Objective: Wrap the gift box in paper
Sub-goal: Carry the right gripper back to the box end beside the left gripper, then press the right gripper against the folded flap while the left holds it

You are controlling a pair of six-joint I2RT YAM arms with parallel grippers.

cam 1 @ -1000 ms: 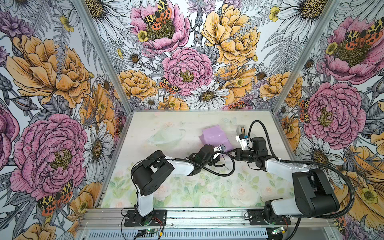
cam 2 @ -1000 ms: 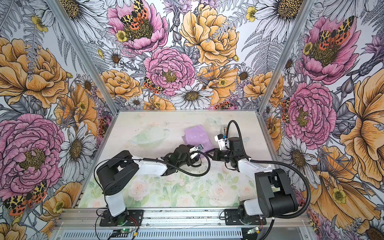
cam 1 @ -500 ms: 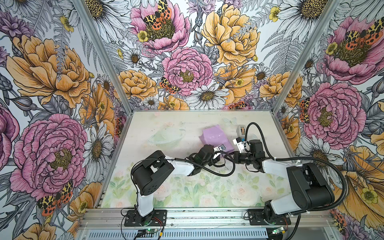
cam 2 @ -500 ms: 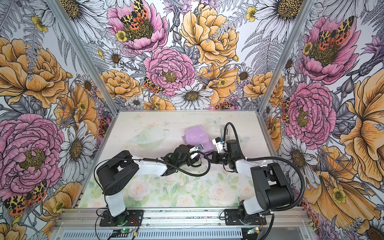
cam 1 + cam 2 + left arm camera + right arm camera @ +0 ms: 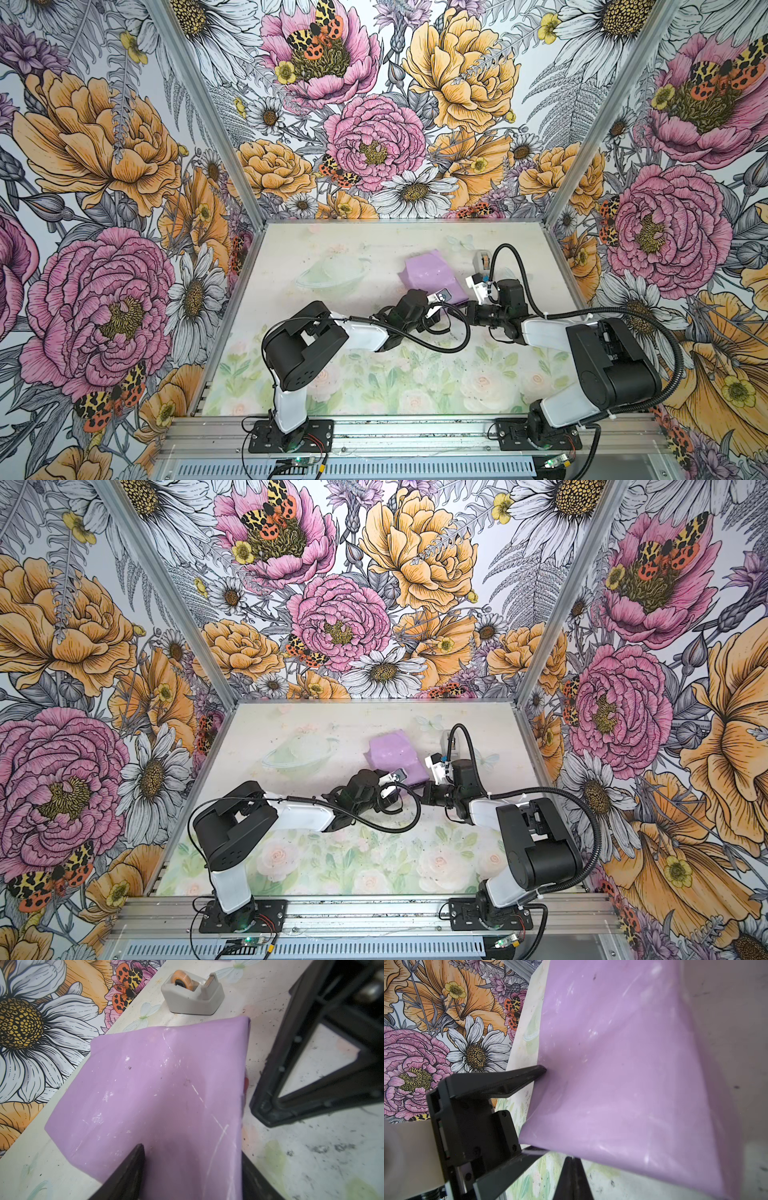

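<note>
Lilac paper [image 5: 430, 276] lies as a creased, boxy bundle on the table [image 5: 332, 249], right of the middle and toward the far side in both top views, its glossy face outward and scuffed with white marks. The gift box does not show; whether it sits under the sheet I cannot tell. The left gripper [image 5: 193, 1152] reaches in from the near side and grasps the bundle, its two black fingers [image 5: 133, 1167] spread apart with the paper between them. In the right wrist view one fingertip [image 5: 537, 1071] touches the sheet's side and the other lies at its lower corner. The right gripper [image 5: 572, 1162] is clenched, fingers pressed together with nothing seen between them, its tip just beside the near edge of the paper. In both top views it comes in from the right, close to the left gripper. A grey tape dispenser [image 5: 193, 995] with an orange roll stands on the table just beyond the bundle, apart from it
</note>
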